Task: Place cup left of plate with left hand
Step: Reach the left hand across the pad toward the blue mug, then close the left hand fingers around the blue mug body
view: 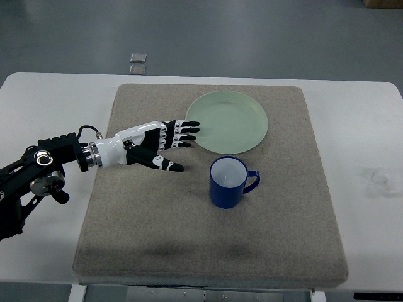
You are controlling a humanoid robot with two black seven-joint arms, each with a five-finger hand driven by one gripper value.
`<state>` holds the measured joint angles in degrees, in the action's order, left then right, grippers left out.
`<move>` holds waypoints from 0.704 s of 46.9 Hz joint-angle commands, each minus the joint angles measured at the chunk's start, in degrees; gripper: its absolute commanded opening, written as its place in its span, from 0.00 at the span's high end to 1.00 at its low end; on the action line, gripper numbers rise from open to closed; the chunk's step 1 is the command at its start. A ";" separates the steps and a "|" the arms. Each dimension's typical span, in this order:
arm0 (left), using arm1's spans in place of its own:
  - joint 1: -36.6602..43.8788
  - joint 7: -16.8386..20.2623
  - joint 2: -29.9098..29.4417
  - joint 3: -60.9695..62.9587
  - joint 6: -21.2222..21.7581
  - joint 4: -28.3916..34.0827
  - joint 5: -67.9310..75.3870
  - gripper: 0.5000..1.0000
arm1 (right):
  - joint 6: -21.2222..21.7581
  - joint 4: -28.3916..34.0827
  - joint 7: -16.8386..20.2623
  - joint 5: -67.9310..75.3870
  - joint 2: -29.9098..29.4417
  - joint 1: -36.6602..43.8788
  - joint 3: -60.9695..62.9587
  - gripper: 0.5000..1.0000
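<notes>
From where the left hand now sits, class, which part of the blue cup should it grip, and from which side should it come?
Probably the round body of the blue cup, from the picture's left. The cup stands upright with its handle pointing right, so the left wall is bare and faces the left hand, whose fingers are spread open beside the green plate.

My left hand (154,145): white shell plates over the back and along the finger tops, black joints and black fingertips between them. Small white patches sit on the dark thumb. At the wrist, a ribbed silver ring joins hand to forearm. My left forearm (38,173) is a black frame, boxy and open, with round silver fittings on its side, one with a dark centre. A thin black cable loops up near the wrist.
</notes>
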<state>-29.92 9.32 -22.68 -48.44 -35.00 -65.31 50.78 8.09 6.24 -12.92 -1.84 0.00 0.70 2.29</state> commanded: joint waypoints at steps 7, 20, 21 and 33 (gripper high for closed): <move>0.30 -0.09 4.57 0.01 0.00 0.27 2.57 0.01 | 0.00 0.00 0.00 0.00 0.00 0.00 0.00 0.14; 0.30 -0.09 7.56 1.07 0.00 0.89 4.93 0.01 | 0.00 0.00 0.00 0.00 0.00 0.00 0.00 0.14; 0.30 -0.09 7.73 1.07 0.00 0.89 5.46 0.01 | 0.00 0.00 0.00 0.00 0.00 0.00 0.00 0.14; 0.39 0.00 9.93 1.42 0.00 0.89 7.49 0.01 | 0.00 0.00 0.00 0.00 0.00 0.00 0.00 0.14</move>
<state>-29.54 9.29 -13.05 -47.28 -35.01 -64.36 57.91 8.09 6.24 -12.92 -1.85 0.00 0.70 2.29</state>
